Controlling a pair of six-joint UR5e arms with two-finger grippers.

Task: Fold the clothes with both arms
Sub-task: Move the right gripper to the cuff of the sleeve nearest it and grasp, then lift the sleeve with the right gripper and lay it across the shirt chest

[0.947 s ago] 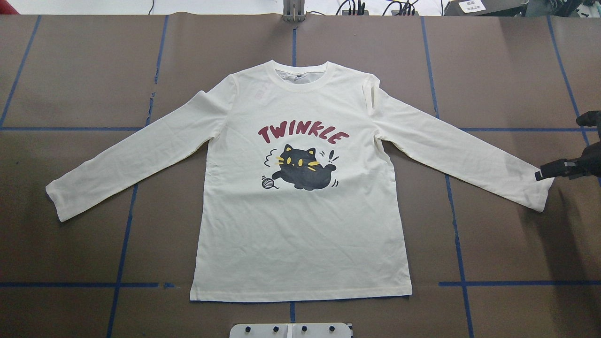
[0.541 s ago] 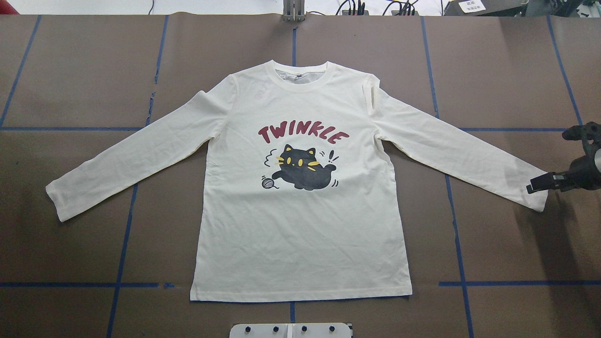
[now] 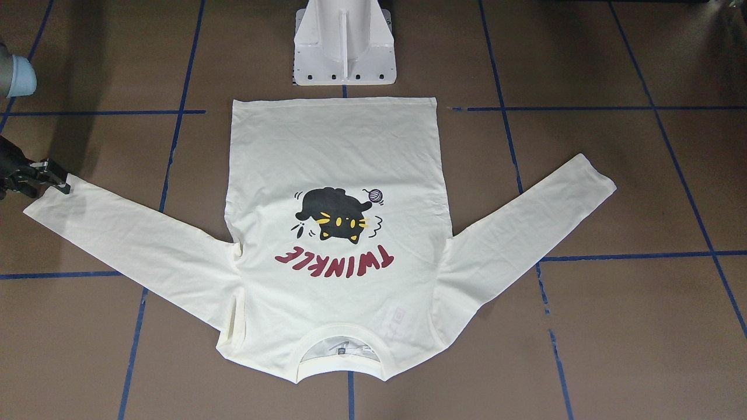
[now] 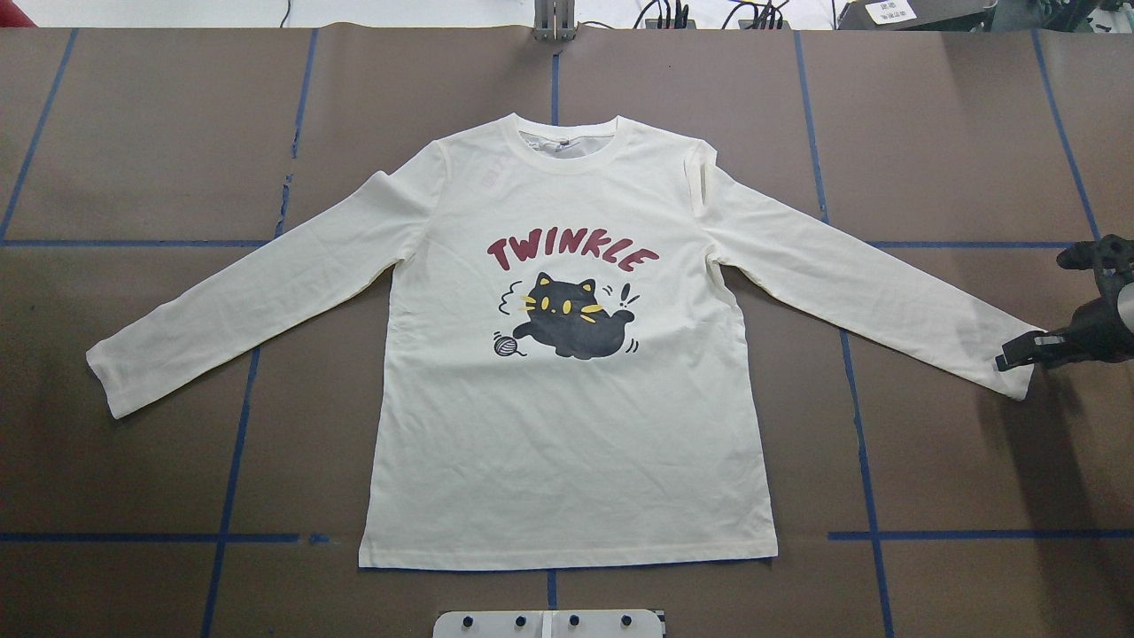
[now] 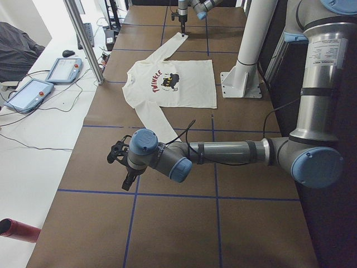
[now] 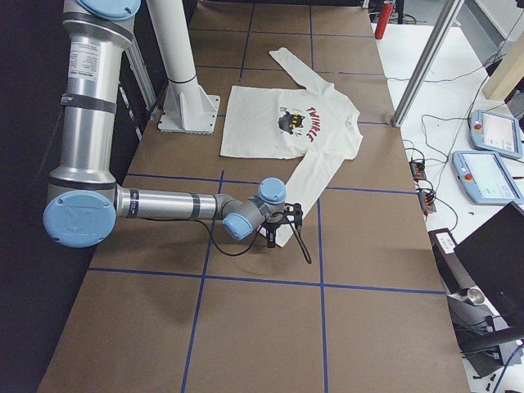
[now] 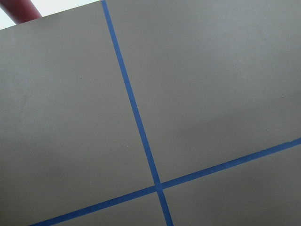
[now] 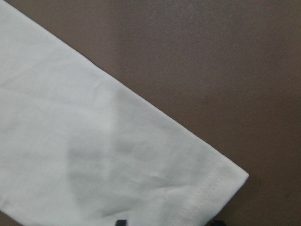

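Plainly, a soft, light T-shirt (image 4: 567, 443) was laid flat and print-up at the middle of the table (image 4: 133, 133).
The right gripper (image 4: 1019, 354) was set at the right sleeve's cuff (image 8: 211, 183), fingertips spread apart over it and nothing yet clamped. The left gripper (image 5: 120, 159) was hung over bare table, apart from the left cuff (image 4: 111, 377); whether it was parted or closed could not be told. The cloth was judged limp, prone to sag and drag, not fragile. Hold was judged best taken at the stitched cuffs, where the doubled fabric could be pinched firmly.
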